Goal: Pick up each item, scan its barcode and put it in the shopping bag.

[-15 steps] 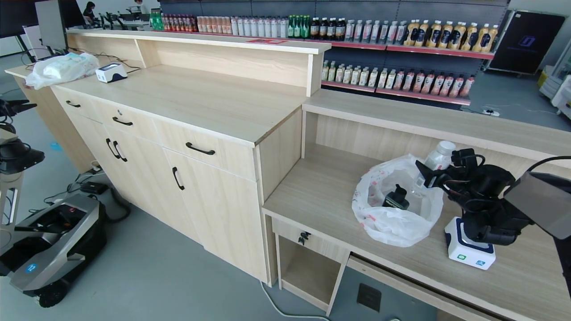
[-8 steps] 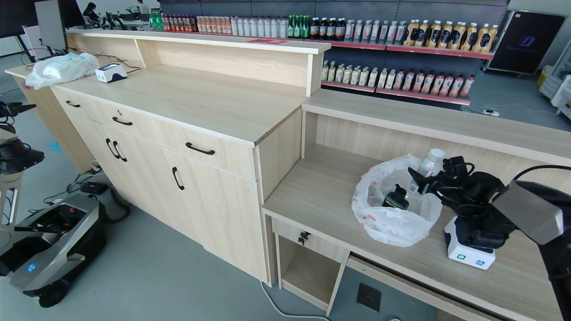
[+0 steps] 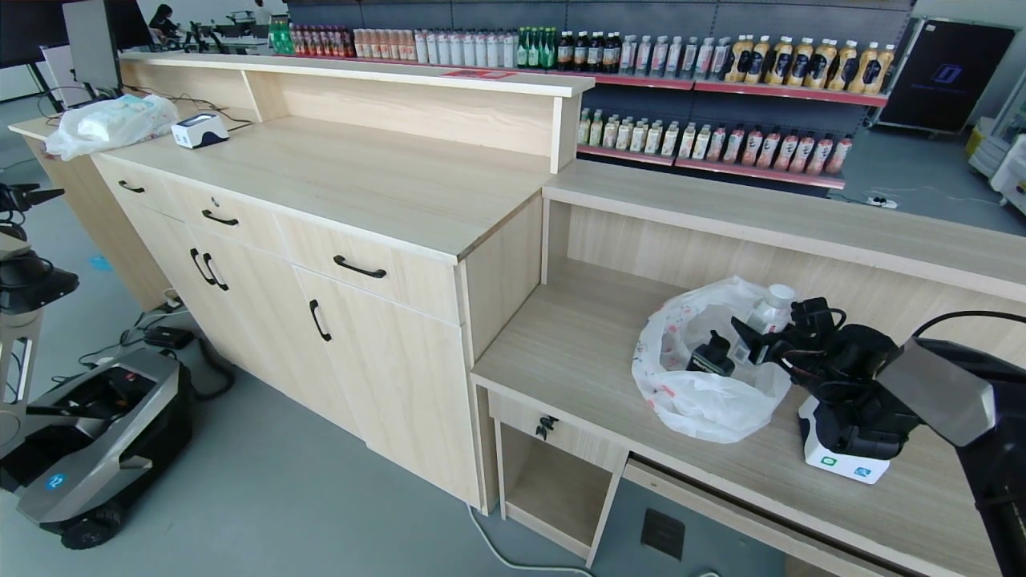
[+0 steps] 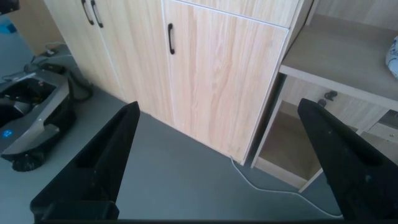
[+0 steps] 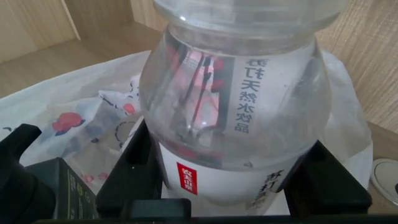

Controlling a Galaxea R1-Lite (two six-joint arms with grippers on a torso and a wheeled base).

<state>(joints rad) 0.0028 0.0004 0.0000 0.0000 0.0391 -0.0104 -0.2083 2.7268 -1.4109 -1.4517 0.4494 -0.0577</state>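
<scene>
The left gripper [image 4: 217, 118] hangs over the grey floor in front of the light-wood cabinet doors [image 4: 217, 68], its 2 black fingers [image 4: 93, 168] spread wide with nothing between them. To the right, on the low light-wood bench [image 3: 577, 336], lies the white plastic shopping bag with red and blue printed patterns [image 3: 705, 401], its mouth open upward. A small black item with a black cap [image 3: 712, 355] sits inside it. Just right of that item, the clear plastic bottle with a white cap [image 3: 769, 308] is held at the far right of the bag's mouth, tilted, cap end up. Its white label carries dark characters running down the side and a small red patch with white print. The right gripper [image 3: 757, 343] is closed on the bottle's lower body, 1 black finger [image 5: 134, 180] on each side of the label. The right arm stretches in from the right, bent at the wrist, passing over the white box-shaped barcode scanner [image 3: 842, 461], which stands on the bench just right of the bag.
</scene>
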